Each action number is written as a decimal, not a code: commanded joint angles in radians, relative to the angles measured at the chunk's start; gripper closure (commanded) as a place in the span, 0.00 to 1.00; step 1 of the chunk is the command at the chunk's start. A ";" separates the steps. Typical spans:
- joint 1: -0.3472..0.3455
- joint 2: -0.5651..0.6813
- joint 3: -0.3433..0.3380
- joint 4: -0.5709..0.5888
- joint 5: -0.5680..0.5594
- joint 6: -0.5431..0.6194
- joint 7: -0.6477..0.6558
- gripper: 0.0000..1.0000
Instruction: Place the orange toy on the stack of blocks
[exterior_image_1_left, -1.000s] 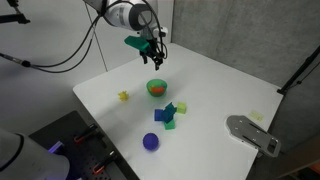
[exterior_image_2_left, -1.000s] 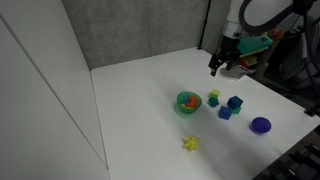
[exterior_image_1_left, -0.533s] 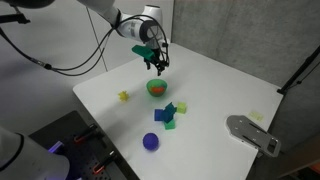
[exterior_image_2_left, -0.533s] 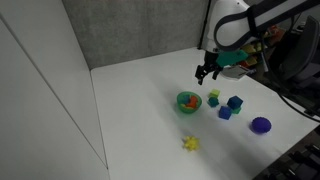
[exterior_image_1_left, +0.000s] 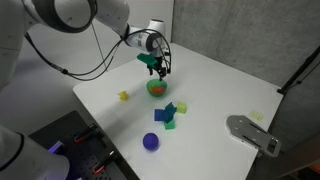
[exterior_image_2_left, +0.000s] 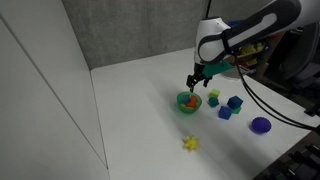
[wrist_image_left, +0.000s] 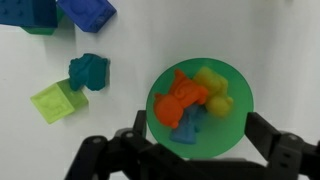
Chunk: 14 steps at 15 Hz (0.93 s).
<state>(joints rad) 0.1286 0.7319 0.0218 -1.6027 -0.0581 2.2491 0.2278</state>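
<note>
**Above the green bowl (wrist_image_left: 238, 126): picking the orange toy (wrist_image_left: 180, 97) cleanly**

The orange toy lies in the bowl, touching a yellow piece (wrist_image_left: 213, 84) and a blue piece (wrist_image_left: 188, 128). The gripper (wrist_image_left: 197, 138) hovers over it, jaws spread, holding nothing. Centre the jaws on the toy alone, then descend straight. The stack of blocks (exterior_image_1_left: 169, 113) sits beside the bowl.

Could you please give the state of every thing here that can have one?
gripper: open, empty, above the green bowl.
orange toy: lying in the green bowl, not gripped.
green bowl: upright on the table, holding toy pieces.
stack of blocks: on the table, without the orange toy on it.
purple ball: resting on the table.
</note>
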 joint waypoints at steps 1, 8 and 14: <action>0.019 0.099 -0.019 0.126 0.009 -0.065 0.024 0.00; 0.023 0.233 -0.025 0.259 0.012 -0.159 0.023 0.00; 0.021 0.311 -0.020 0.343 0.017 -0.199 0.016 0.00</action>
<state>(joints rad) 0.1413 0.9942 0.0094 -1.3414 -0.0581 2.0963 0.2345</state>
